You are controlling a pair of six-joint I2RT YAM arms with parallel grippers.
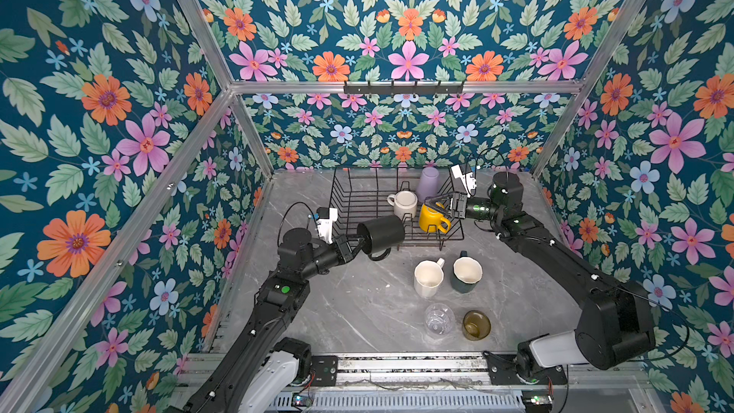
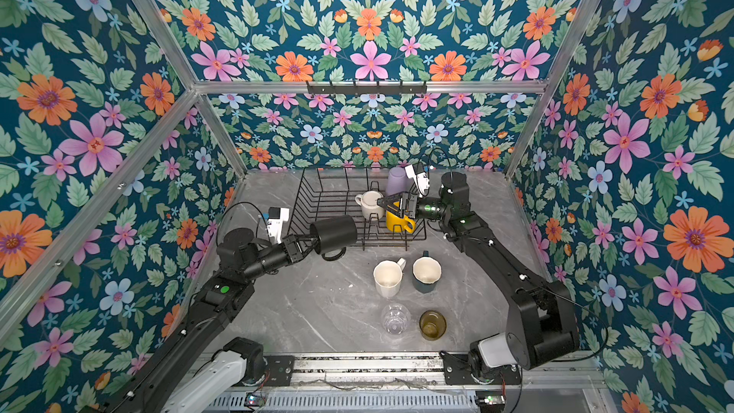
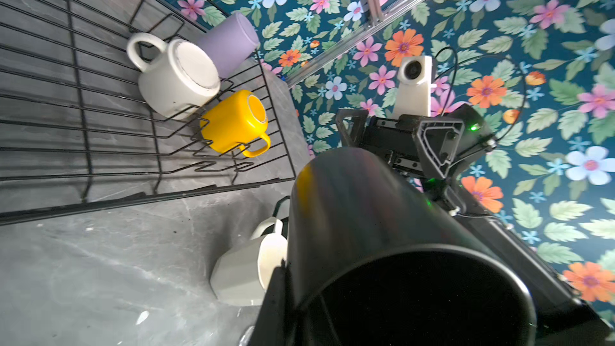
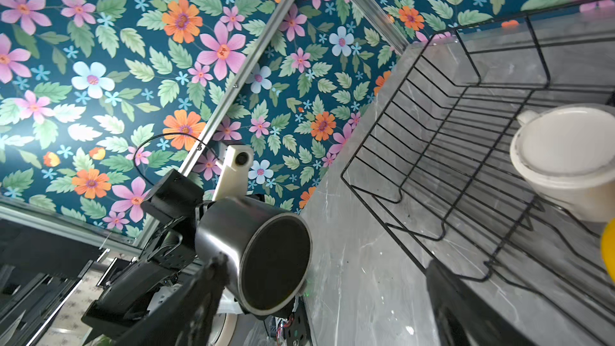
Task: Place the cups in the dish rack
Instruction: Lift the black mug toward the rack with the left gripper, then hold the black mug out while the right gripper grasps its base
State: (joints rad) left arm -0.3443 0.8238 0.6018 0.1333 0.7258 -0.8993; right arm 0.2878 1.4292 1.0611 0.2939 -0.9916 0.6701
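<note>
The black wire dish rack (image 1: 357, 196) is holding 3 cups bottom-up: lilac tumbler (image 1: 428, 183), white mug (image 1: 404, 203), yellow mug (image 1: 433, 219). The black mug (image 1: 381, 234) is hanging sideways at its front-left corner. The cream mug (image 1: 428, 279), dark green mug (image 1: 465, 275), clear glass (image 1: 439, 319) and amber glass (image 1: 476, 324) are standing upright in front.

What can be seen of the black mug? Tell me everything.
The black mug is a glossy dark cylinder, metallic-looking in the right wrist view, with a loop handle hanging downward. It is held on its side in the air, mouth toward the left pincer, which is shut on its rim, base toward the dish rack.
</note>
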